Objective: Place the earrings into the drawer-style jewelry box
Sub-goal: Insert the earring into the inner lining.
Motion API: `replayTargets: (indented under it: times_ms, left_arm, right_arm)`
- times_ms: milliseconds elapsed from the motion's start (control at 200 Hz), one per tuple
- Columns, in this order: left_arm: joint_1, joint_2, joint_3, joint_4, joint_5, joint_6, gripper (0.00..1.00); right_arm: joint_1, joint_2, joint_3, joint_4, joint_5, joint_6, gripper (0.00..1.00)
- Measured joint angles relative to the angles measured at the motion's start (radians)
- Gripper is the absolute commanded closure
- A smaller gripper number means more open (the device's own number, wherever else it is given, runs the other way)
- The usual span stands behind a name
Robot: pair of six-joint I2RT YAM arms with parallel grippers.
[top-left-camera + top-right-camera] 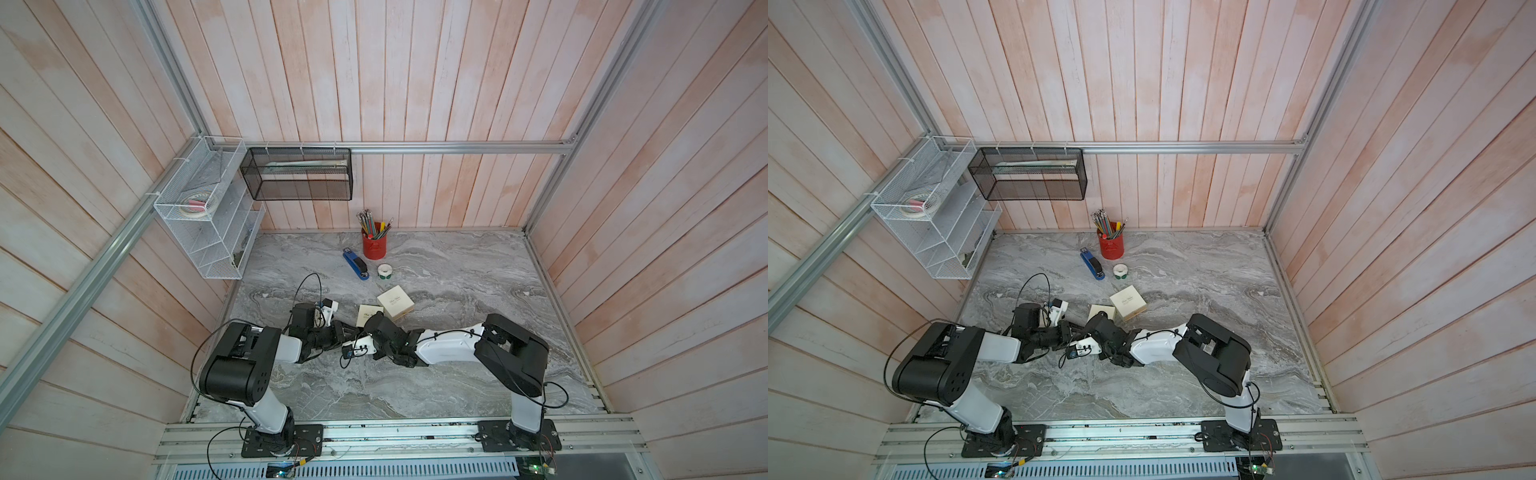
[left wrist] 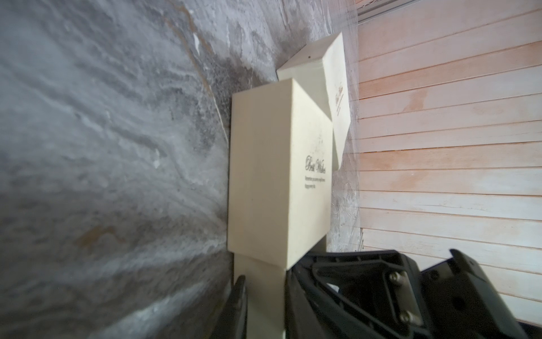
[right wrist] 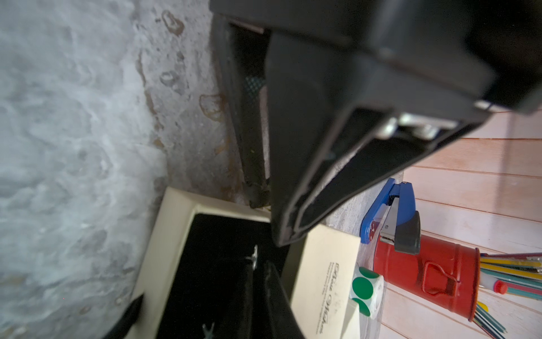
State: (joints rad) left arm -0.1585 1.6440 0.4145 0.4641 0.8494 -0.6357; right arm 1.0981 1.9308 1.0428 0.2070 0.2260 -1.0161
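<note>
The right gripper (image 3: 205, 281) hovers with its jaws parted a little over the open drawer (image 3: 176, 211) of the cream jewelry box (image 2: 278, 176), two silver earrings (image 3: 253, 258) lying on the black lining by its fingertips; the left gripper (image 2: 265, 276) is clamped on the drawer's outer end, steadying it on the marble tabletop (image 1: 457, 270). With the earrings seemingly in, a clean finish means lifting the right gripper straight up without snagging them, then pushing the drawer squarely into its sleeve; a second cream box (image 1: 395, 305) sits just beside and could be nudged.
</note>
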Motion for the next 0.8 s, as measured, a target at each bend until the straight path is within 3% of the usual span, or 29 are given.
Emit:
replayTargets:
  times_ms: [505,640,800]
  left_arm:
    - [-0.001,-0.002,0.000,0.000,0.000,-0.004,0.76]
    - [-0.002,-0.040,0.000,-0.018,-0.012,-0.013,0.76]
    - [-0.003,-0.188,-0.001,-0.074,-0.052,-0.009,0.75]
  right_arm:
    - [-0.014,-0.080,-0.046,-0.002,-0.041,0.051,0.84]
    - [-0.039,-0.116,-0.049,-0.003,-0.077,0.175,0.87]
    - [-0.076,-0.174,-0.027,-0.024,-0.138,0.451,1.00]
